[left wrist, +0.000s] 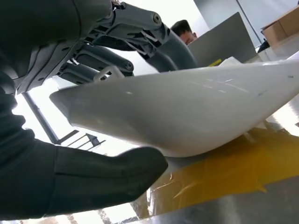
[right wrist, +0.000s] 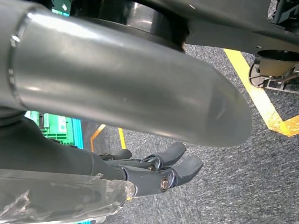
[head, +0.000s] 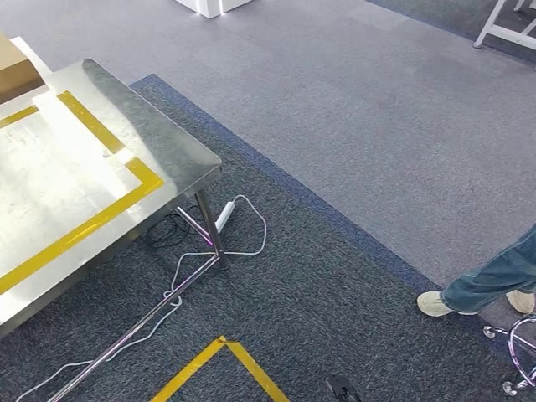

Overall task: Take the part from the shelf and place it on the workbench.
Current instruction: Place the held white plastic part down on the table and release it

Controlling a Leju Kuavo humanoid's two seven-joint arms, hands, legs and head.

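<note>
The left hand grips the white part low over the surface's yellow tape; the right hand hangs empty, fingers loosely extended.

Even, bright overhead light fills the head view; the shiny steel bench throws a broad white glare and casts a soft shadow on the carpet beneath. In the left wrist view, a blown-out backlight behind the dark fingers silhouettes them. The right wrist view is dimmer, and the close grey thumb is blurred.
</note>
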